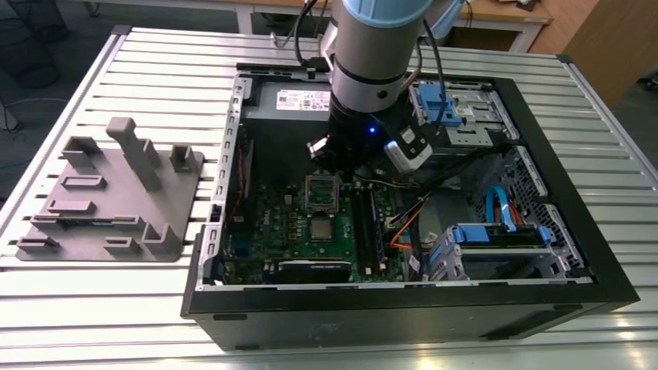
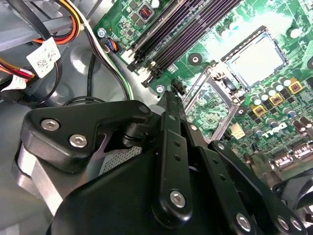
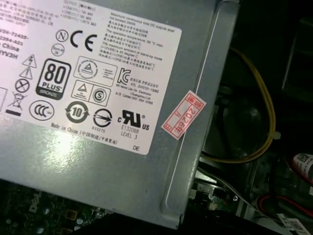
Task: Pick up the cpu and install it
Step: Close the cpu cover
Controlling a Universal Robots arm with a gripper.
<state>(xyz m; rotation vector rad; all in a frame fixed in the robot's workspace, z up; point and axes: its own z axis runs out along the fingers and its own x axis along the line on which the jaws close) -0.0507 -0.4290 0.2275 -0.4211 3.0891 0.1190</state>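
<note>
Green motherboard [image 1: 277, 223]; silvery-grey cpu [image 1: 322, 229]; black case [image 1: 411, 316]; grey fixture [image 1: 113, 200]; blue brackets [image 1: 494, 235].

The desk [image 1: 113, 308] is a pale metal top of long parallel slats, evenly lit with a soft sheen. Beyond the desk's far edge stands a wooden table [image 1: 504, 11] on white legs [image 1: 243, 17], and past its far corner at the exterior view's right rises a brown wooden panel [image 1: 606, 38]. Dark floor [image 1: 26, 116] shows off the desk's side at the exterior view's left.

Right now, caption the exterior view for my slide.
Robot arm reaches into an open computer case on a slatted table, over the motherboard; grey fixture at the exterior view's left.
</note>
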